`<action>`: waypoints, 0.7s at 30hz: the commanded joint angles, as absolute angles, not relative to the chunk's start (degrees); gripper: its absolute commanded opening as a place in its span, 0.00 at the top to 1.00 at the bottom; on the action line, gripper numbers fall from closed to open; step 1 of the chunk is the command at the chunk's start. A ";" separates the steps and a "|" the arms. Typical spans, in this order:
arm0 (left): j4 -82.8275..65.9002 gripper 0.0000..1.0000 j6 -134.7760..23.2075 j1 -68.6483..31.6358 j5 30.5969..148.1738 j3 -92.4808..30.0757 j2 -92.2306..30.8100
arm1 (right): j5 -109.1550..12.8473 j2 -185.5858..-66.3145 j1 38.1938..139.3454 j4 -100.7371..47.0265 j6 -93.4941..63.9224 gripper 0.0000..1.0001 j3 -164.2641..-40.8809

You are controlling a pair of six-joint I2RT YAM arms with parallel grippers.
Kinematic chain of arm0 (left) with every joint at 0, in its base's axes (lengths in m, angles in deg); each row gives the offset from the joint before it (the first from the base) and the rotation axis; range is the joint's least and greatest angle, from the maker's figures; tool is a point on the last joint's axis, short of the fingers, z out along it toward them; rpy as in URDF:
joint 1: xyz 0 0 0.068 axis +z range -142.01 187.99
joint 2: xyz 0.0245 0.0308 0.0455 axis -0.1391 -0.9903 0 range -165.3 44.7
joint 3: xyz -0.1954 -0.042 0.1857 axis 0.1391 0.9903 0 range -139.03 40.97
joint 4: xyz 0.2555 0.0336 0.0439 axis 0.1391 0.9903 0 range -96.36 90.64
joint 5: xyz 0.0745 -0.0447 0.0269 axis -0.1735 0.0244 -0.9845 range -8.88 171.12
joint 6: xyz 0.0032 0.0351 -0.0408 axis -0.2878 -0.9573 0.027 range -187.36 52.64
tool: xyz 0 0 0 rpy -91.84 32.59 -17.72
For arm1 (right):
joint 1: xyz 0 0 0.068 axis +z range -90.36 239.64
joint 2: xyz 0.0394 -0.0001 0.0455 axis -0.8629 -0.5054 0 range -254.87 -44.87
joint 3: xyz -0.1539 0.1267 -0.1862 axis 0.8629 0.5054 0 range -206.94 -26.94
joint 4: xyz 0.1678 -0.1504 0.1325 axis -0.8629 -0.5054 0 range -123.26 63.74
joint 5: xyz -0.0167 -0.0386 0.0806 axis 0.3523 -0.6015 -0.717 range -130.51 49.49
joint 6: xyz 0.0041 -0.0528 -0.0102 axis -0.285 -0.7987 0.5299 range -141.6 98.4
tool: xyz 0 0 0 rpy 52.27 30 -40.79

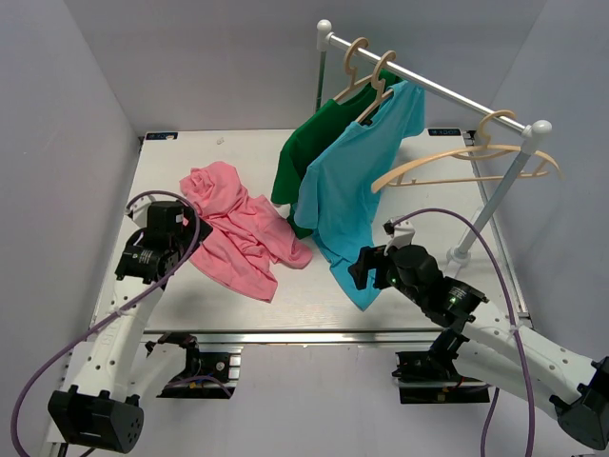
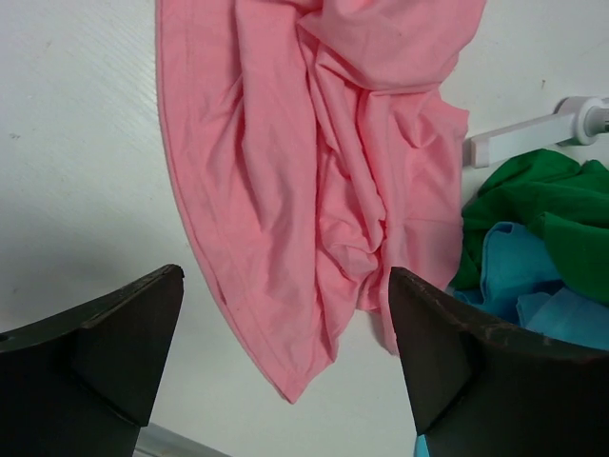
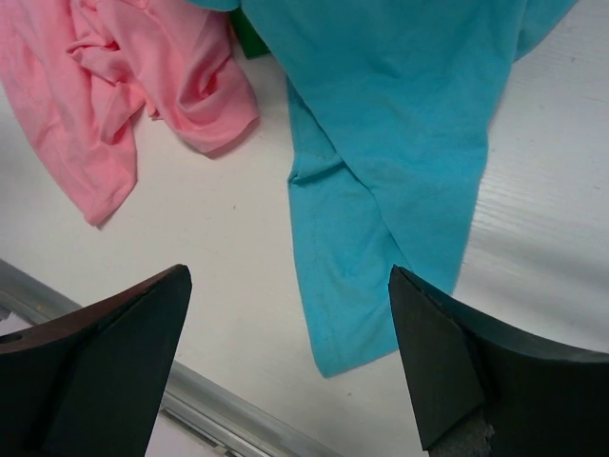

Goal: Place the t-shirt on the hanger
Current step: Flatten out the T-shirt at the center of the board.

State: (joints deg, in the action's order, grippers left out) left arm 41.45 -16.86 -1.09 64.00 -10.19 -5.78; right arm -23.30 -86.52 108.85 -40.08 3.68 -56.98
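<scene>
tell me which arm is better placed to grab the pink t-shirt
Left. The left gripper is open right over the pink t-shirt, which fills its wrist view. The right gripper, also open, hovers over the hanging blue t-shirt, with the pink one off to its side.

Crumpled pink t-shirt (image 1: 238, 228) lies on table (image 1: 314, 295); bare hanger (image 1: 485, 148) hangs from rail (image 1: 428, 82).

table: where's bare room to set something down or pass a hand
Bare table along the far edge behind the pink t-shirt; a near-edge patch between it and the blue shirt hem; a right patch under the empty hanger, between blue shirt and rack post. Crowded mid-table, where pink t-shirt meets green shirt and blue.
</scene>
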 commanded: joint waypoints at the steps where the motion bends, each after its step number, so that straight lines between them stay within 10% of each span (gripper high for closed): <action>1: 36.98 0.02 -17.18 -1.15 65.83 -10.54 -7.68 | -26.53 -86.79 109.13 -35.68 2.49 0.11 -58.50; 13: 33.80 0.02 -29.75 -1.15 60.66 -37.14 -47.80 | -43.66 -105.94 111.13 -26.27 0.64 0.11 -64.02; 21: 37.94 0.02 -30.62 0.52 59.93 -54.29 -70.25 | -32.52 -128.94 117.56 -23.18 -0.95 0.13 -77.81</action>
State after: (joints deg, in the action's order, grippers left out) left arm 35.55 -29.23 -0.54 60.55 -50.17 -66.72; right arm -37.14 -123.11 116.57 -26.71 0.46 -72.19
